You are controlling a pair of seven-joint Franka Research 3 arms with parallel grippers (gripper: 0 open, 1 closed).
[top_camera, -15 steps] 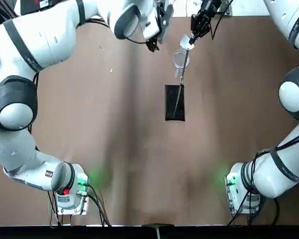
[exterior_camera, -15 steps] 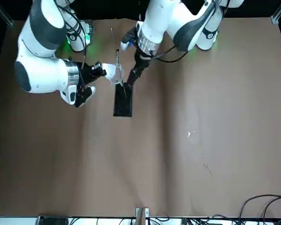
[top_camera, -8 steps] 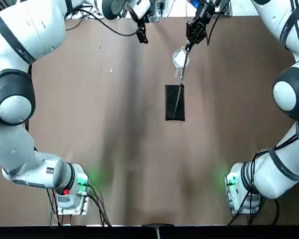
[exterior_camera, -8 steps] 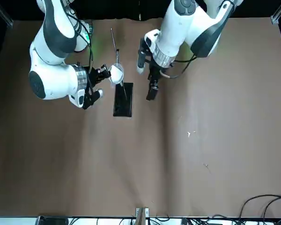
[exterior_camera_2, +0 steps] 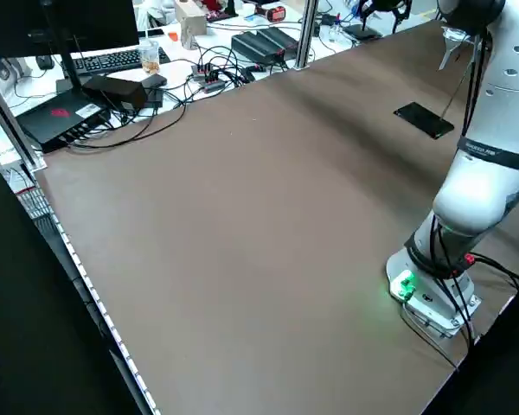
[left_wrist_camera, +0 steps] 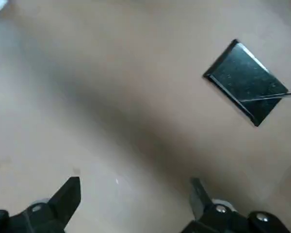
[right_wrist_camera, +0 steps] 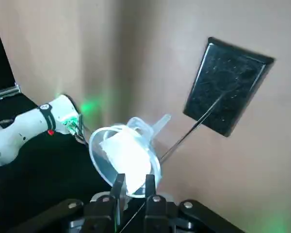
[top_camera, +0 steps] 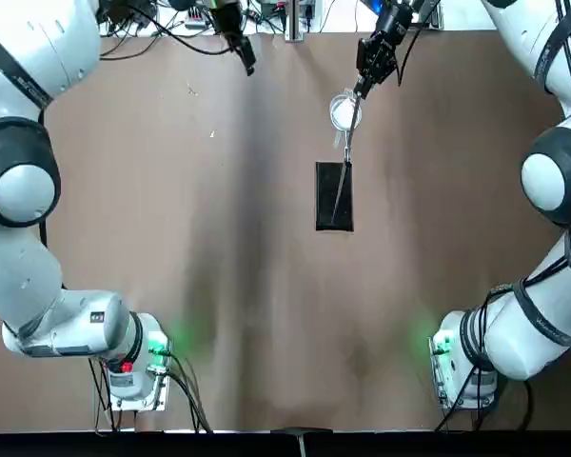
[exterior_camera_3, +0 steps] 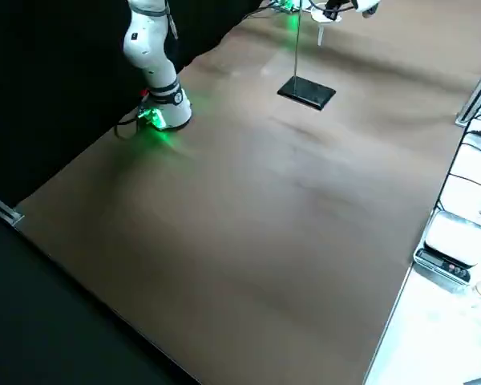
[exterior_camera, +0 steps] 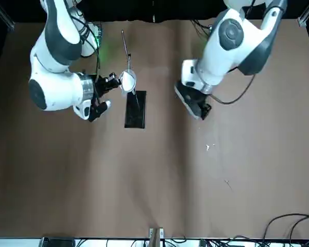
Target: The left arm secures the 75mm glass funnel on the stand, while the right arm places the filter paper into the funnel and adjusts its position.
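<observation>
Your filter paper (right_wrist_camera: 128, 153) lay inside the funnel (right_wrist_camera: 97, 154). Your right gripper (right_wrist_camera: 135, 178), fingers parted, was at the rim beside the paper, clearly nearer than your left gripper (left_wrist_camera: 137, 182), which stood wide open, well apart.

Six angles on one brown table

The top view looks down from overhead, the arm bases low in the frame. The front view faces the robot from across the table, the black base plate (exterior_camera: 135, 109) just above centre. Both take in that plate and both arms. The left side view looks diagonally down, the plate at upper right; the right side view does likewise, the plate at upper centre. Each wrist view looks down from closer in, sharing the plate at upper right; the right one also catches the glass funnel (right_wrist_camera: 103, 154) near its centre.
</observation>
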